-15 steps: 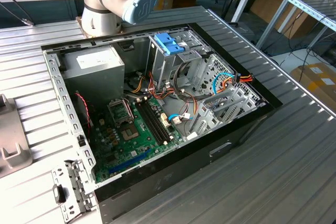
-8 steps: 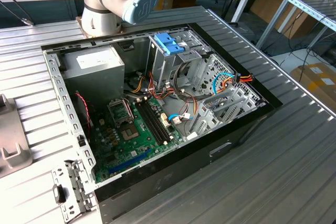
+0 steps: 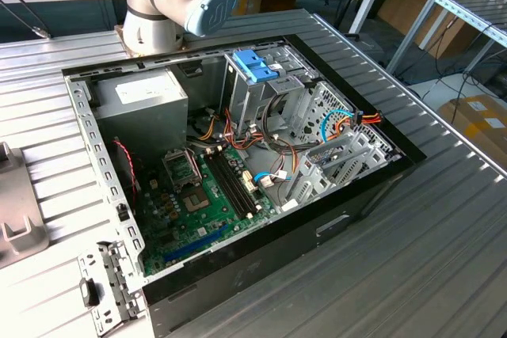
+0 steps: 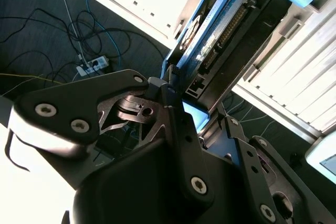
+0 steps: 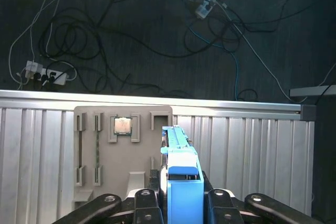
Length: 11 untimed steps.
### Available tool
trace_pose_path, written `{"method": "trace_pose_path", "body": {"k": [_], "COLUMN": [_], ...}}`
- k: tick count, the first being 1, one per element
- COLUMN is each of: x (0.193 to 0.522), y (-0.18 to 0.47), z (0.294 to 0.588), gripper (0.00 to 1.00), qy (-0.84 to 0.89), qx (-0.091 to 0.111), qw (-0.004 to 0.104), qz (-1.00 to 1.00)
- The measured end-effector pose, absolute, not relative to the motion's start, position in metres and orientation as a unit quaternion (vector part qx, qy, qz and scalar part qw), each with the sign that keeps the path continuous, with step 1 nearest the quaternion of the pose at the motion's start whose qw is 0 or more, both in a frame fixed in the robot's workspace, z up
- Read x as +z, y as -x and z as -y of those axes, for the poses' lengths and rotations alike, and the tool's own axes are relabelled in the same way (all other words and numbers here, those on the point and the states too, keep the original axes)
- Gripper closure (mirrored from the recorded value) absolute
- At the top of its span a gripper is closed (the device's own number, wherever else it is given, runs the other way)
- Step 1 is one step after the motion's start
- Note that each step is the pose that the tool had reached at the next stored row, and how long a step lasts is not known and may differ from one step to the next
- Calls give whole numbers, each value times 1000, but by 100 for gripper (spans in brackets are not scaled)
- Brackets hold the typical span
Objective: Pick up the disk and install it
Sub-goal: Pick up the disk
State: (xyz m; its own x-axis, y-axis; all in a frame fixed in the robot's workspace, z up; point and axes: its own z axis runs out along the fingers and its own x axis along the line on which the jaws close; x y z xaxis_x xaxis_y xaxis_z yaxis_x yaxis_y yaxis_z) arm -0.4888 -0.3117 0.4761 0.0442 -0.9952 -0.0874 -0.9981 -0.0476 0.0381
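Disk (image 5: pixel 182 177), blue-railed: clenched edgewise in gripper (image 5: pixel 182 196), near grey parts holder (image 5: pixel 105 156); judged best kept upright, squarely gripped, rails aligned for open computer case (image 3: pixel 277 252)

I take the computer case (image 3: pixel 261 251) as reference; it lies open on the table (image 3: pixel 444 259). Inside it, the power supply (image 3: pixel 142 104) sits in the far corner at the exterior view's left. The motherboard (image 3: pixel 198 195) lies in front of that, and the drive cage (image 3: pixel 257 77) stands toward the exterior view's right. Behind the case stands the arm's base (image 3: pixel 150 21). In the first wrist view, the disk (image 5: pixel 181 166) sits between the gripper (image 5: pixel 180 198) fingers.
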Motion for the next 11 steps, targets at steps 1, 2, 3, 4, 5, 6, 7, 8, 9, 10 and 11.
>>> {"method": "trace_pose_path", "body": {"k": [1,2,3,4,5,6,7,8,9,10,11], "x": [477,477,477,478,478,478,479,479,479,479,480], "y": [489,489,489,489,489,489,489,489,489,489,489], "z": [312,312,312,312,312,312,312,312,312,312,312], "gripper": [63,63,63,63,63,63,63,63,63,63,63], "qy": [722,722,722,722,722,722,722,722,722,722,722], "qx": [45,45,45,45,45,45,45,45,45,45,45], "qw": [16,16,16,16,16,16,16,16,16,16,16], "qz": [-690,-690,-690,-690,-690,-690,-690,-690,-690,-690,-690]}}
